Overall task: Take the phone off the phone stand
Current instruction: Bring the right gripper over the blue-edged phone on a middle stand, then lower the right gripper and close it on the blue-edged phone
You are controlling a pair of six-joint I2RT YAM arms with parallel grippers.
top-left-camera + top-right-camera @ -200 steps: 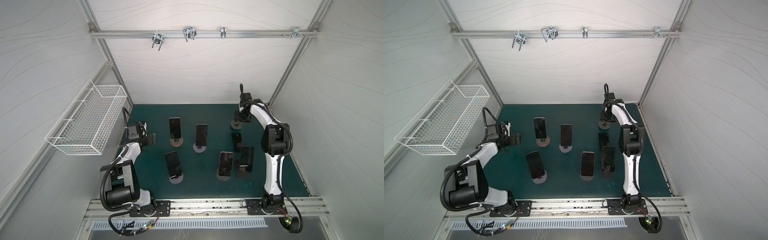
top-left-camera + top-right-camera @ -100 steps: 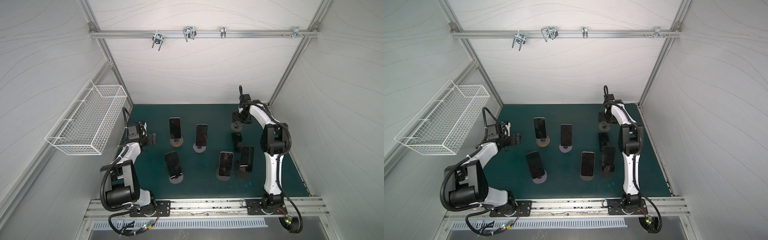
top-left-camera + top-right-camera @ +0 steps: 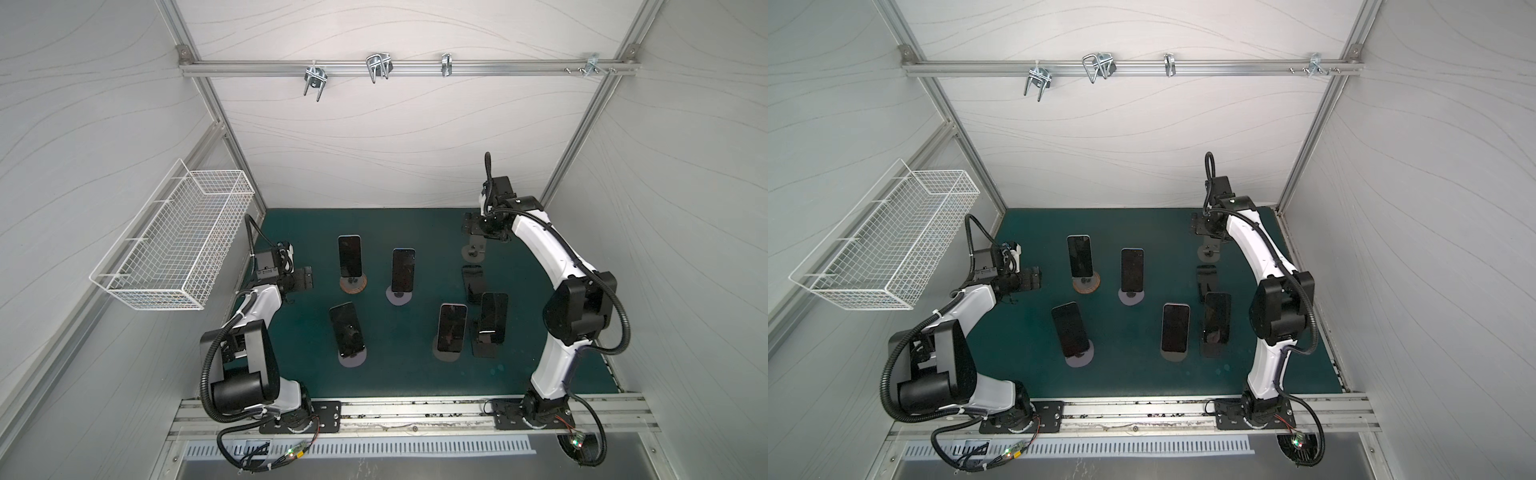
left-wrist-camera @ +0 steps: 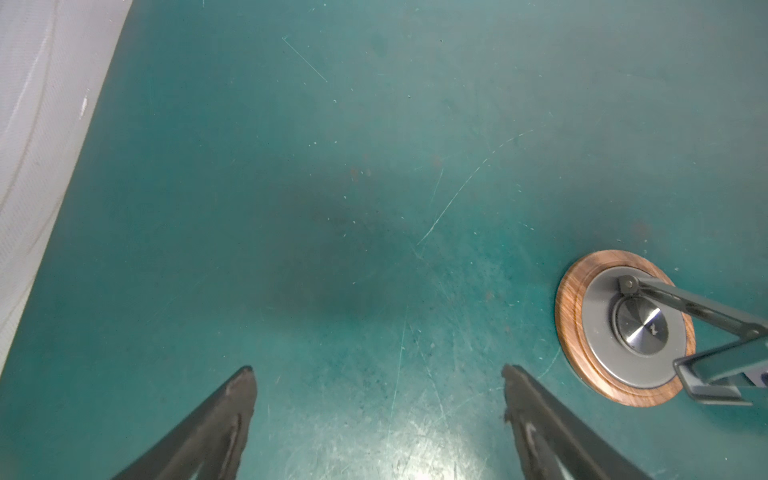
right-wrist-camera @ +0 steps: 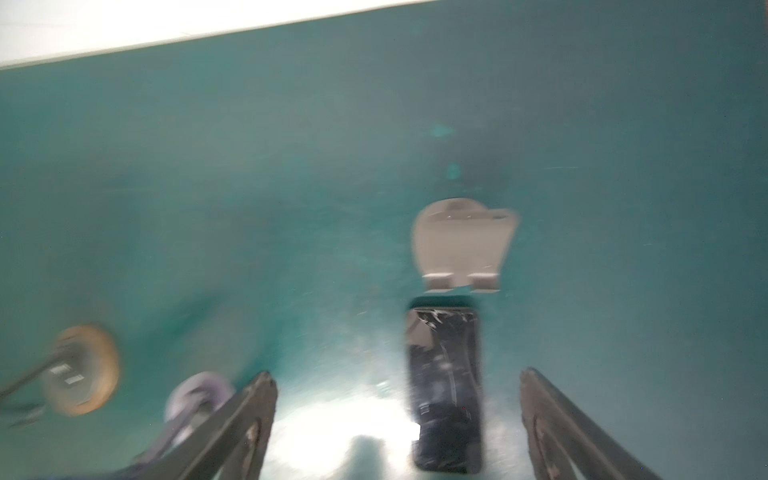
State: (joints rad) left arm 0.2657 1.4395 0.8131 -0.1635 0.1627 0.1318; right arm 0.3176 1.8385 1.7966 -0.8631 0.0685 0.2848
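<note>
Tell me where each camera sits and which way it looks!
Top views: high above the arms' bases, looking down on the whole green table; left arm and right arm both show.
Left wrist: on the left arm, facing down at the table; open left gripper shows, wood-rimmed stand nearby.
Right wrist: on the right arm, blurred, facing down at an empty grey stand and a loose phone; open right gripper shows.
Shared: both top views also show the wood-rimmed stand and the loose phone.

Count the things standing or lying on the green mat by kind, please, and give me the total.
Phones: 6
Stands: 6
Total: 12
</note>
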